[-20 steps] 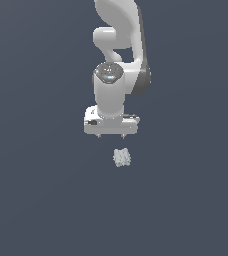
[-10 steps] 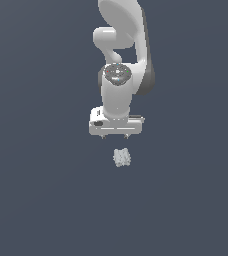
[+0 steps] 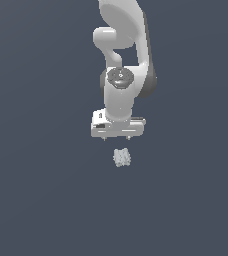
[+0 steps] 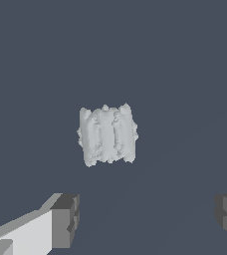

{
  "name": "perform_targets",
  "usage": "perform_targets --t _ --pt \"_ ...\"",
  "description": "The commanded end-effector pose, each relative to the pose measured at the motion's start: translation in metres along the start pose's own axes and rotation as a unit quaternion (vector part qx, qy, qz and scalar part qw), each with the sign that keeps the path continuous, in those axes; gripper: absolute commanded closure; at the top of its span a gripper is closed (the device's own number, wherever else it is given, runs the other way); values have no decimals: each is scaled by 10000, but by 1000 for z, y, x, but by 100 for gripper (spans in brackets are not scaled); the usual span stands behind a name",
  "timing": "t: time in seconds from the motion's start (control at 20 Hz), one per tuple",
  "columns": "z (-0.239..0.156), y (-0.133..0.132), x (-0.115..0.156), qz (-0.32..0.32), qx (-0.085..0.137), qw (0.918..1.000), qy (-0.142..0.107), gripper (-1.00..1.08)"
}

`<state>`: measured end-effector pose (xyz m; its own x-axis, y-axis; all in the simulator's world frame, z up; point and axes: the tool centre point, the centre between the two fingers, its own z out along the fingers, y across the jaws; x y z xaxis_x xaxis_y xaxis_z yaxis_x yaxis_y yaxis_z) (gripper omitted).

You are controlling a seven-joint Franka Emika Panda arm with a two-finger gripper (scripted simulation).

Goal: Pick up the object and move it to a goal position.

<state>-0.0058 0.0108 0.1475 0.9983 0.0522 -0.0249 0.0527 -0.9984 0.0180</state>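
The object is a small pale grey-white bumpy block lying on the dark floor. In the exterior view my gripper hangs just above it, the white bar wider than the block, the fingertips short of it. In the wrist view the object sits ahead of the gap between my two grey fingers, which stand wide apart with nothing between them. The gripper is open.
The white arm rises behind the gripper toward the top of the exterior view. A plain dark grey-blue floor surrounds the block on every side.
The gripper has shifted slightly toward the exterior view's right and a little lower, closing in above the block. The block has not moved.
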Motion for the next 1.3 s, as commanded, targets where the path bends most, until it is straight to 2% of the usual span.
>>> perform_targets --t 0.0,0.55,1.0,1.25 --pt "7 -3 5 -68 10 10000 13 -92" --pt "49 -24 33 -461 75 9988 116 -92" --pt "58 -27 35 -499 82 9986 120 -92" --pt "79 -27 35 -504 83 9986 124 -92"
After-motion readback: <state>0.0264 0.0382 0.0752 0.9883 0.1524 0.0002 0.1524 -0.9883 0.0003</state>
